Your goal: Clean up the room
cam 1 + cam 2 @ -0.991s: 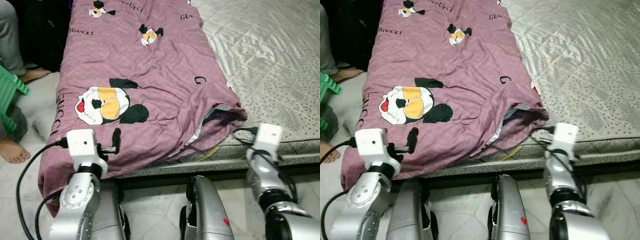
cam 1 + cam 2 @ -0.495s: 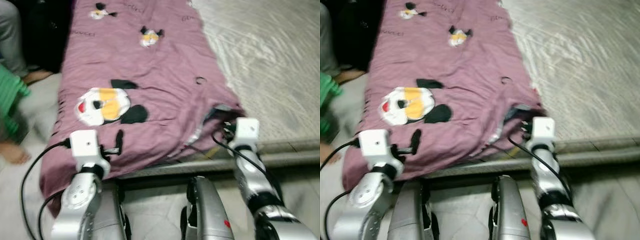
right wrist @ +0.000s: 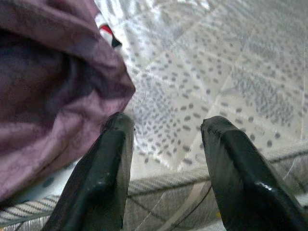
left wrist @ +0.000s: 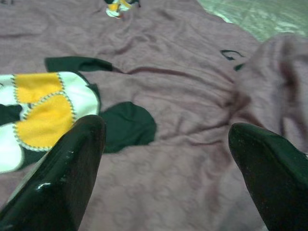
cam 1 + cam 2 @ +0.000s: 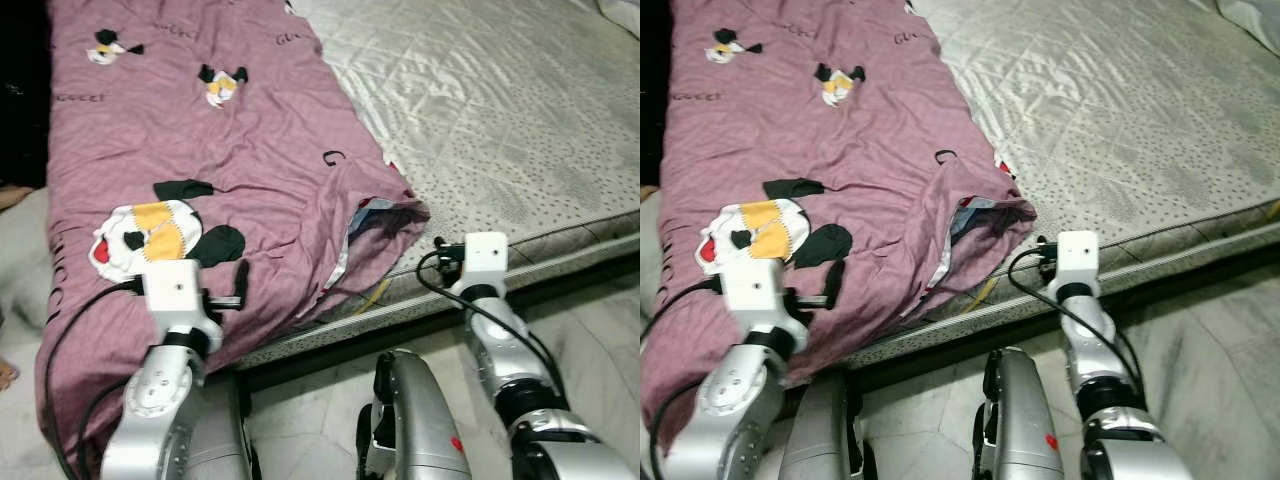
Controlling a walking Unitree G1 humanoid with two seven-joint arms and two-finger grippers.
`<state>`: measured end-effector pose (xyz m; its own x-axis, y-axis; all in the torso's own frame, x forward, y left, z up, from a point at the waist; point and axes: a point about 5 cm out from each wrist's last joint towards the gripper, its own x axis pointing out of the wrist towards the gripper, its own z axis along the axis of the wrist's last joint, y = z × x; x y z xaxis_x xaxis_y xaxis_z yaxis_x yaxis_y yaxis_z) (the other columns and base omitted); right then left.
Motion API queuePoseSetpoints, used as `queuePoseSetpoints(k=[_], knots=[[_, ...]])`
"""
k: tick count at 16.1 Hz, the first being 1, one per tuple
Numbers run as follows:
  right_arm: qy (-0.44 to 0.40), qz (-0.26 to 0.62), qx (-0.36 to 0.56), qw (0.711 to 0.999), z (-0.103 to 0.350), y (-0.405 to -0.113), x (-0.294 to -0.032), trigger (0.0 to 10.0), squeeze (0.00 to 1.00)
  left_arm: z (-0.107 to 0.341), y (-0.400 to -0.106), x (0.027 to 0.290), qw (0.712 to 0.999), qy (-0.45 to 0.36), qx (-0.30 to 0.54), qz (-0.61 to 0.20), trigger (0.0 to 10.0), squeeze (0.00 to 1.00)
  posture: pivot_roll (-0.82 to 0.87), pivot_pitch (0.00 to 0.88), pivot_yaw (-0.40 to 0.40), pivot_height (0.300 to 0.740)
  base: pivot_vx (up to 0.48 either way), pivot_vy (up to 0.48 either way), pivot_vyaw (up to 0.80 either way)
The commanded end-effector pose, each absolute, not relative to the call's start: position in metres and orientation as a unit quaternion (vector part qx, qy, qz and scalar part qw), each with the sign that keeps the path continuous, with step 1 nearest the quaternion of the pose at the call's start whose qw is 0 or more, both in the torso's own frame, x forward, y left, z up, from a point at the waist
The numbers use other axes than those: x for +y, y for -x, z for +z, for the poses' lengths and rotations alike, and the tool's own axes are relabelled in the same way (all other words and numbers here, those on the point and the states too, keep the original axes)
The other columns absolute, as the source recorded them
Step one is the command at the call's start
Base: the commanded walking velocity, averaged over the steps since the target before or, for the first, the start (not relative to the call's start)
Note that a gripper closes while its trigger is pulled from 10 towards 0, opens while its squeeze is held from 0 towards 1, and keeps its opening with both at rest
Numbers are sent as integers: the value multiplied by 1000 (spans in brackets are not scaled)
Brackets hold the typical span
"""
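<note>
A: The purple blanket (image 5: 230, 190) lies along the left part of the mattress (image 5: 520, 120), and its near edge hangs over the side toward the floor (image 5: 600, 340). It looks soft and light, so I think it will fold and sag when lifted, not hold its form.

B: Where would you take it?

A: At the bunched corner (image 5: 385, 215), where the cloth is turned over and the lining shows. A thick fold gives more to pinch than the flat part.

B: And the grippers?

A: The left gripper (image 4: 166, 159) hovers above the blanket near the cartoon print (image 4: 48, 110), fingers wide apart, holding nothing. The right gripper (image 3: 166, 144) is just beside the corner, at the mattress edge, also parted and empty.

B: What do the wrist views add?

A: The right wrist view shows the gap between its fingers and the fold. The eye views give the whole layout.
</note>
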<state>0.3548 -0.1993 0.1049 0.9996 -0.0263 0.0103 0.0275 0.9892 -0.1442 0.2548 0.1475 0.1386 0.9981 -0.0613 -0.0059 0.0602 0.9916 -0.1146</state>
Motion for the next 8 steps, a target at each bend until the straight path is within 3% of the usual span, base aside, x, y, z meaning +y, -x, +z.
queuePoseSetpoints(k=[1,2,3,7,8], knots=[[78,1,0,997,102,-354,-197,10000,0,137,-251,152,998,53,11,-25,10000,0,146,248,32,551,0,0,0],[61,15,1,998,103,-354,-198,10000,0,137,-251,152,998,52,12,-26,10000,0,146,250,33,551,0,0,0],[52,30,-6,998,104,-353,-198,10000,1000,137,-251,152,998,52,12,-27,10000,0,146,256,37,551,0,0,0],[53,60,-27,996,112,-357,-185,10000,1000,138,-249,151,998,52,14,-30,10000,0,157,278,54,551,0,0,0],[46,71,-39,996,119,-363,-174,10000,286,138,-248,151,998,51,16,-32,10000,0,161,280,56,551,0,0,0]])
